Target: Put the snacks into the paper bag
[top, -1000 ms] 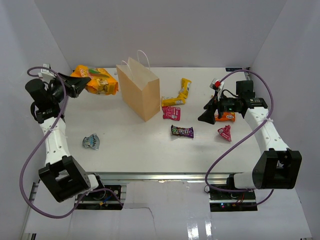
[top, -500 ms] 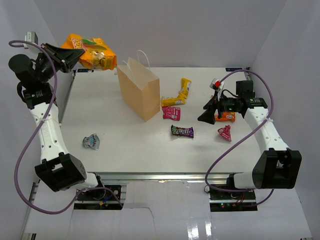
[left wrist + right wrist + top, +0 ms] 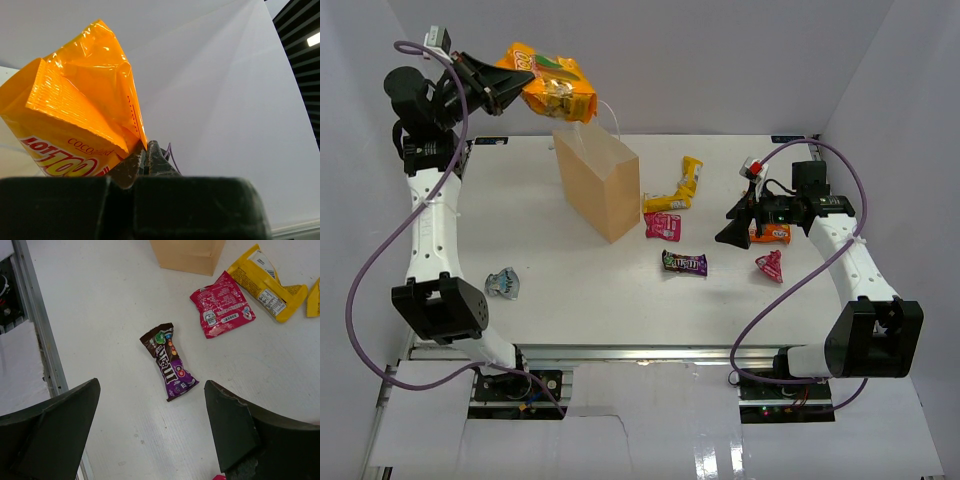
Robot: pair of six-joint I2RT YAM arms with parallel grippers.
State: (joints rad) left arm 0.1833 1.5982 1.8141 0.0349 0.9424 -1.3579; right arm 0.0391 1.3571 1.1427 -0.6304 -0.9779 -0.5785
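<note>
The orange packet (image 3: 550, 85) hangs above the paper bag (image 3: 605, 190)
Bag upright near the tabletop's far edge, inside unseen; left gripper (image 3: 513, 92) clenched on the packet; right gripper (image 3: 733, 230) spread wide, empty.

left gripper (image 3: 146, 152): jaws pinched together on bottom corner of orange snack bag (image 3: 75, 120) | bag sticks up-left, crinkled | background: plain white wall (image 3: 225, 100)

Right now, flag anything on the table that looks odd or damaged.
A crumpled bluish wrapper lies alone near the left arm's base, apart from the snacks right of the paper bag. Nothing looks spilled; the bag stands upright.
</note>
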